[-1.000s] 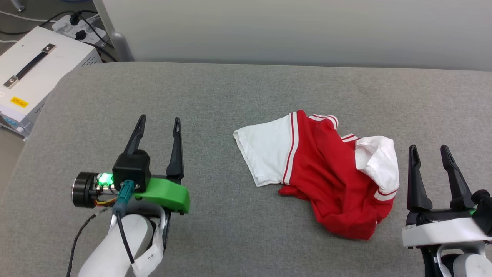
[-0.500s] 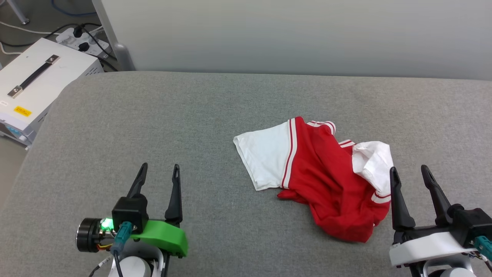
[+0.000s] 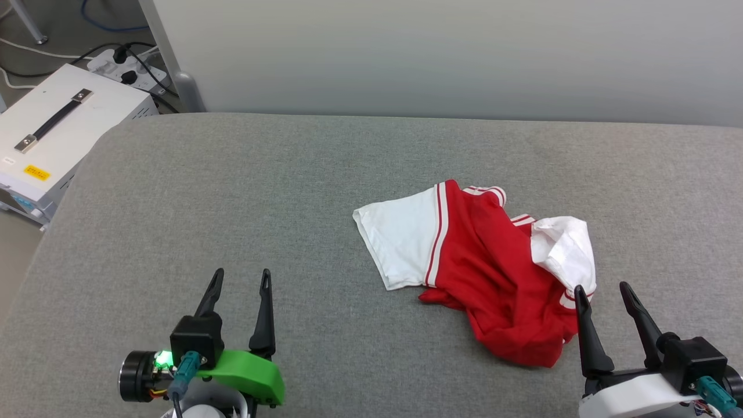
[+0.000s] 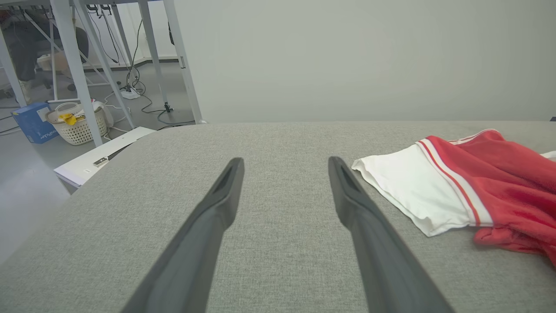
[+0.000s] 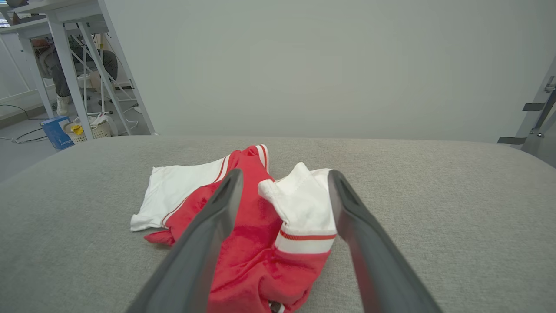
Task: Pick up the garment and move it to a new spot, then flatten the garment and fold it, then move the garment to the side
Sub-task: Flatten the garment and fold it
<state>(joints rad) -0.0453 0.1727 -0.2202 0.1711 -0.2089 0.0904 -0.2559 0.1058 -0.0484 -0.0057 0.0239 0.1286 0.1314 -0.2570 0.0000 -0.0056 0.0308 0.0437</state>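
Garment (image 3: 493,284) crumpled, bare table (image 3: 232,203) leftward; left claw (image 3: 242,271) wide, right claw (image 3: 601,286) wide, perhaps over its edge.

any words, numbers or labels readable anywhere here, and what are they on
Nothing can be read as text.
Yellow sticker on the white case: dark marks, too small to read.
White print on the blue box on the floor: blurred, unreadable.
Garment: no lettering or number shows on the crumpled side facing up.
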